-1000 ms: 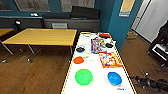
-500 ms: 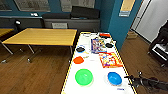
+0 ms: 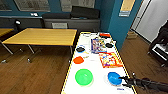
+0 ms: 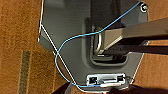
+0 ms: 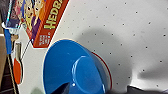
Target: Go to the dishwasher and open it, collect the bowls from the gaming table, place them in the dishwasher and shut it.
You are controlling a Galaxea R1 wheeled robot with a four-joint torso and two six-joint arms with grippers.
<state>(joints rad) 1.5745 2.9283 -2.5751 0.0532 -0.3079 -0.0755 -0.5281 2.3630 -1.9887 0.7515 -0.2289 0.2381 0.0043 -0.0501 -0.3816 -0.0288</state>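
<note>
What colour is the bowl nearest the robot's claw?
Blue bowl, with a red rim peeking beneath it; clearest in the right wrist view.

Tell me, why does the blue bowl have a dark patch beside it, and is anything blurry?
Right wrist view: the right gripper casts a soft grey shadow onto the speckled white gaming table, so light comes from above. Head view: everything looks soft and smeared, and the right gripper near the bowl is a dark blur. Left wrist view: the brown floor is fuzzy.
</note>
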